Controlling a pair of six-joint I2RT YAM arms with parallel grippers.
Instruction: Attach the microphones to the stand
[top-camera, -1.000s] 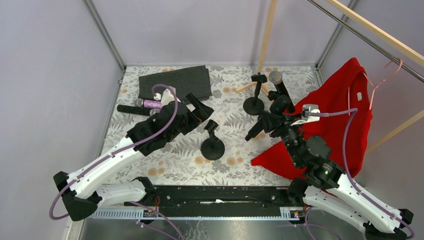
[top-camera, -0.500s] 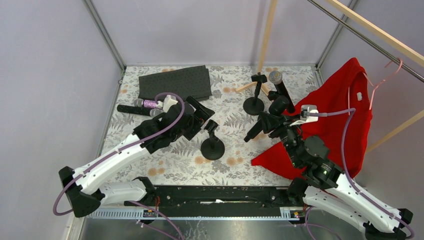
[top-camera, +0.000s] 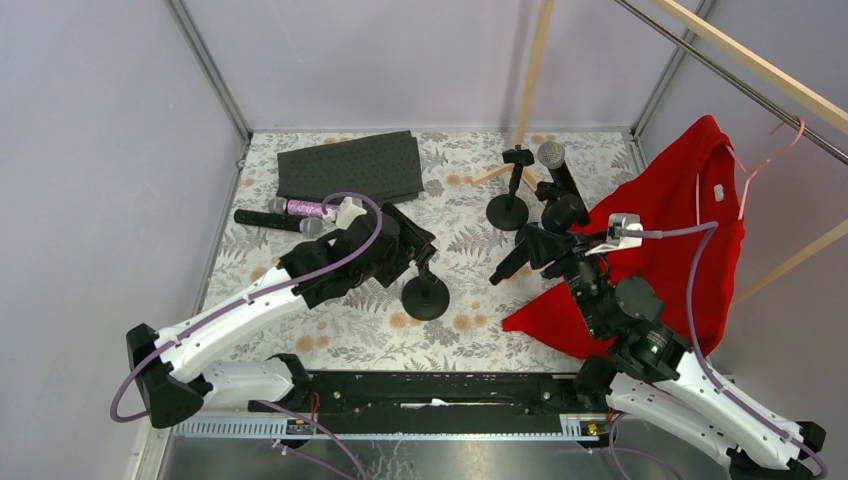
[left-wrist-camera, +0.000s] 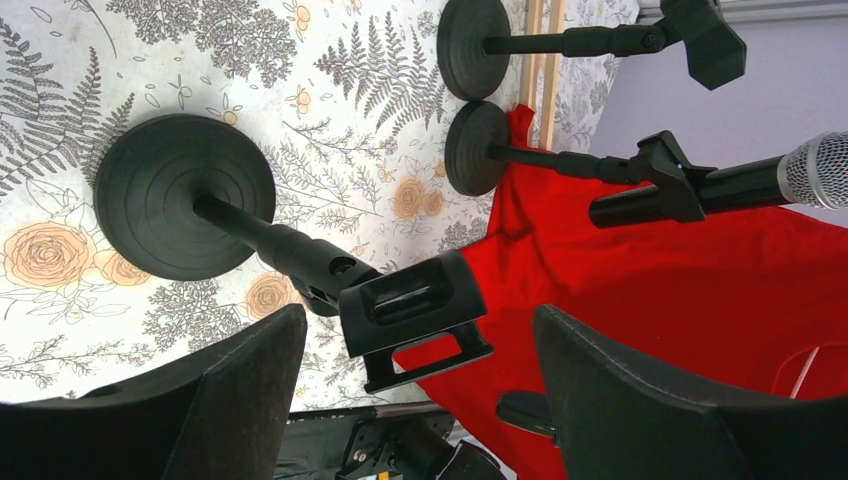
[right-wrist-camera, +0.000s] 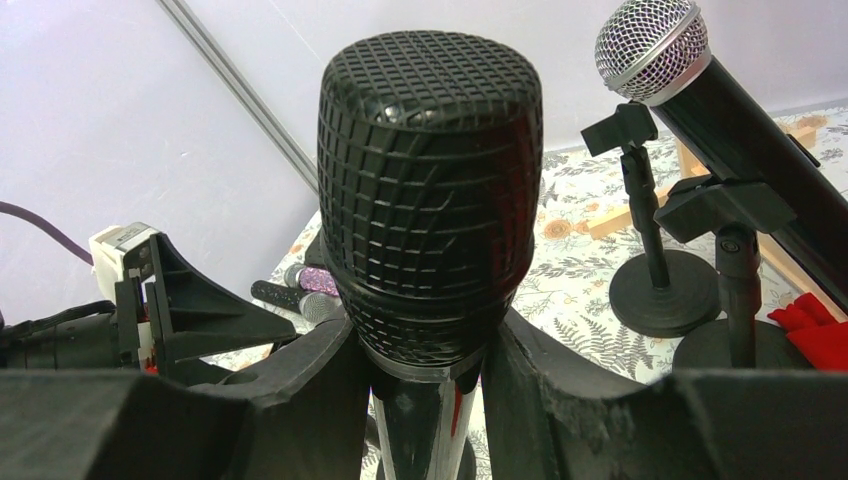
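Two grippers share this: your right gripper (right-wrist-camera: 425, 372) is clamped on a black microphone (right-wrist-camera: 430, 180), held aloft. Your left gripper (top-camera: 408, 238) is spread wide around the clip (left-wrist-camera: 412, 312) of the near stand (left-wrist-camera: 185, 195). Pinch the clip steady, then press the body in squarely.

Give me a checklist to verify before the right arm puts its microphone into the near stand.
1. Hold: the right gripper is shut on the microphone: ok.
2. Target: the clip of the near stand is empty: ok.
3. Position: the left gripper is open, a finger each side of the clip: ok.
4. Support: the left gripper clamps the clip: not ok, gaps show.
5. Alignment: microphone's lower end faces the clip: cannot tell.
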